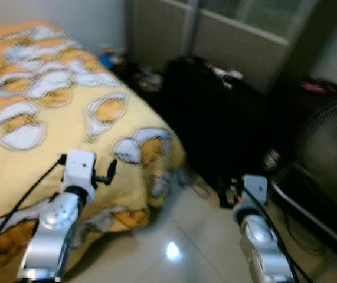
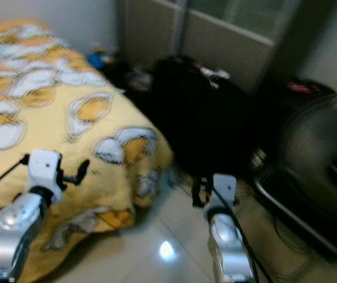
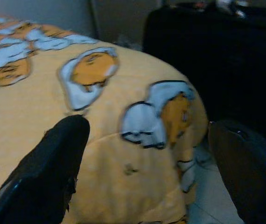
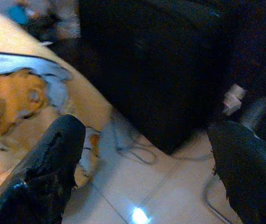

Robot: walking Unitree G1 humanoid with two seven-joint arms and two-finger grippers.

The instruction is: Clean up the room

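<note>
A bed under a yellow blanket with egg cartoon prints point(image 1: 50, 118) takes up the left side. My left gripper point(image 1: 87, 160) hovers over the blanket's near corner point(image 3: 160, 116), open, with nothing between its fingers point(image 3: 44, 177). My right gripper point(image 1: 245, 190) is held above the tiled floor point(image 1: 186, 236) beside the bed, also open and empty; its fingers point(image 4: 44, 172) frame the bed corner and a big black bag point(image 4: 160, 70). Small clutter point(image 1: 112, 59) lies on the floor by the far wall, blurred. A crumpled white item point(image 4: 235, 99) lies past the bag.
The big black bag point(image 1: 215, 118) stands close to the bed's right side, with small items on top point(image 1: 227, 73). A dark standing fan point(image 1: 333, 153) and its frame fill the right. A loose cable point(image 4: 133, 151) runs over the tiles between bed and bag. Cupboard doors point(image 1: 239, 35) stand behind.
</note>
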